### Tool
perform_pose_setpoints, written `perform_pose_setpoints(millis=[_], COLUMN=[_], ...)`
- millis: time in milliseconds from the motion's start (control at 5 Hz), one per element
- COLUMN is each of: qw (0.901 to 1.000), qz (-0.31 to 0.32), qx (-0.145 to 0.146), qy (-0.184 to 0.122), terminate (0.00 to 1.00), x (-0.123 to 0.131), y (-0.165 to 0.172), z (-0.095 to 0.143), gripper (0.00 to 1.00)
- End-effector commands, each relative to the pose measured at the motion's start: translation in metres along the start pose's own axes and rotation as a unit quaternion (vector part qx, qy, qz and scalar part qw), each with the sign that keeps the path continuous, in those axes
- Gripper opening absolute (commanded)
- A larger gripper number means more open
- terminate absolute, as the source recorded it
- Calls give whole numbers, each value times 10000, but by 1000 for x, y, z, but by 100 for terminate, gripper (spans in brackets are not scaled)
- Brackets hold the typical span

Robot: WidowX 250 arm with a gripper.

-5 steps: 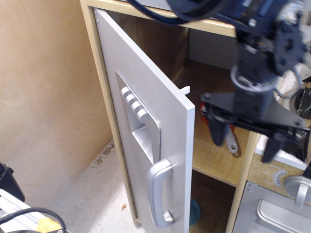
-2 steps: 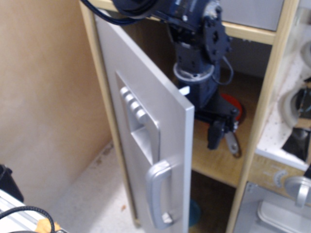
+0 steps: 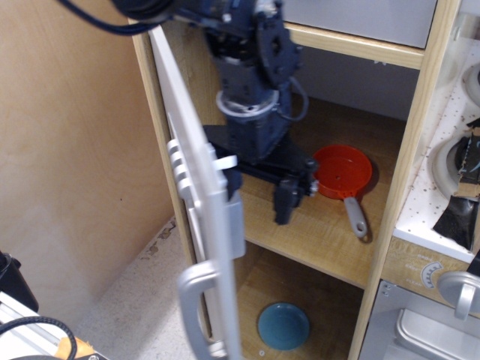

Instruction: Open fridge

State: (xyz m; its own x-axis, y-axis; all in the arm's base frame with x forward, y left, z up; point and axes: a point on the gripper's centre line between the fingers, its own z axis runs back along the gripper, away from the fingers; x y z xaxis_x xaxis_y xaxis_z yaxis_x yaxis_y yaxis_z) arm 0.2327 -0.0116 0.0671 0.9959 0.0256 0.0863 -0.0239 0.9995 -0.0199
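Black fingers (image 3: pixel 259 191) are seen spread wide inside the tall light-wood fridge with silver-grey door (image 3: pixel 202 225); nothing is held. One finger appears pressed against the door's inner face; the other (image 3: pixel 287 202) hangs free. Right of it an orange frying pan (image 3: pixel 343 174) lies; below, a blue bowl (image 3: pixel 283 326).

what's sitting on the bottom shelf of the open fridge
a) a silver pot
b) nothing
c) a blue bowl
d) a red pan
c: a blue bowl lies on the lower shelf of the fridge, while the red pan sits on the shelf above it.
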Motion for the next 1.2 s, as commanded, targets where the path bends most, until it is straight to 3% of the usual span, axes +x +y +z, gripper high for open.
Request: perform_pose_setpoints(millis=[0, 600, 800, 1000], qw=[9997, 9994, 9994, 9994], qz=[160, 255, 255, 255], qx=[-97, -174, -174, -174], qy=[-177, -155, -155, -155], terminate=[0, 0, 0, 100], x=[-5, -3, -3, -3], y=[30, 86, 86, 86], z=[13, 30, 30, 30], gripper=[100, 100, 100, 100])
